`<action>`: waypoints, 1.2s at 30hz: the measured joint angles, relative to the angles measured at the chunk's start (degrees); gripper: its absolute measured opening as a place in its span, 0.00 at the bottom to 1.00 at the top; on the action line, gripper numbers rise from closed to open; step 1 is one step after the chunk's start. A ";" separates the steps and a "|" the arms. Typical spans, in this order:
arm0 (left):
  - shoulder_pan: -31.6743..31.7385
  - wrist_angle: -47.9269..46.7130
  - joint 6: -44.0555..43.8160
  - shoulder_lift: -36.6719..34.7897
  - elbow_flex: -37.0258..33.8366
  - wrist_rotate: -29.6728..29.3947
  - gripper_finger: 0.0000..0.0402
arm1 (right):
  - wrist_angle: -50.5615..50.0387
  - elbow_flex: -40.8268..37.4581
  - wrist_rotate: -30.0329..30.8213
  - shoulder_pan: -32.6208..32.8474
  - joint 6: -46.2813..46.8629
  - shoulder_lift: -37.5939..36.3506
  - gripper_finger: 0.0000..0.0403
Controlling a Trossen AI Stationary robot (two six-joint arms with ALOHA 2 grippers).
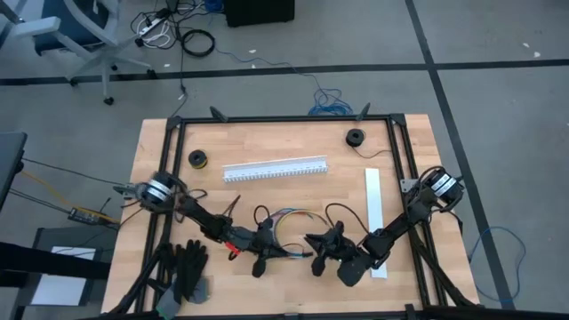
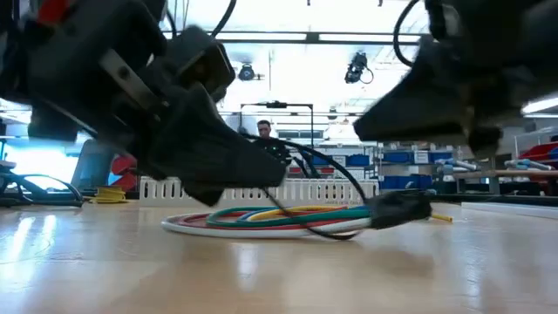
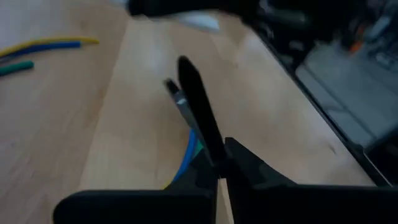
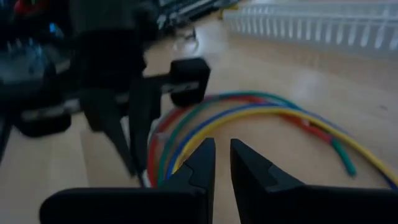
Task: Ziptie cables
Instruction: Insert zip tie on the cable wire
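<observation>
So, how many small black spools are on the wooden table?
2: one small black spool near the far left corner, another near the far right corner. Others may be hidden behind the arms.

Floor: grey, smooth, crossed by dark seam lines. Office chair on castor base at far-left corner of high view. Power strip and coiled black cord on floor beyond table. Dark box at top edge. Blue cable loose behind table. Low view: ceiling lamps (two visible), shelving with blue bins, person seated far back.
</observation>
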 joint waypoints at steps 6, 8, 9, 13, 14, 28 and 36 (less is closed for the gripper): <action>0.21 -18.55 1.82 -9.12 0.07 0.16 0.00 | 4.90 0.02 -3.81 -4.43 -0.35 -0.02 0.10; 0.21 -17.96 2.55 -10.44 0.24 -0.08 0.00 | 7.72 0.02 -7.89 -5.81 -2.67 -0.02 0.10; 0.21 -17.35 2.60 -10.75 0.26 -0.20 0.00 | 9.54 0.02 -9.85 -6.35 -4.29 -0.02 0.10; 0.28 -14.47 4.57 -10.71 1.93 -0.98 0.00 | 20.53 0.02 -12.10 -6.97 -13.71 -0.03 0.10; 0.28 -14.19 5.11 -10.62 2.66 -1.22 0.00 | 23.01 0.02 -12.12 -6.98 -15.95 -0.04 0.10; 0.58 -12.18 4.58 -7.01 3.55 -4.29 0.00 | 20.68 0.02 -20.87 -8.94 -14.54 -0.09 0.10; 0.65 -7.85 4.18 -5.12 3.63 -2.95 0.00 | 19.02 0.02 -29.52 -12.10 -14.40 -0.09 0.09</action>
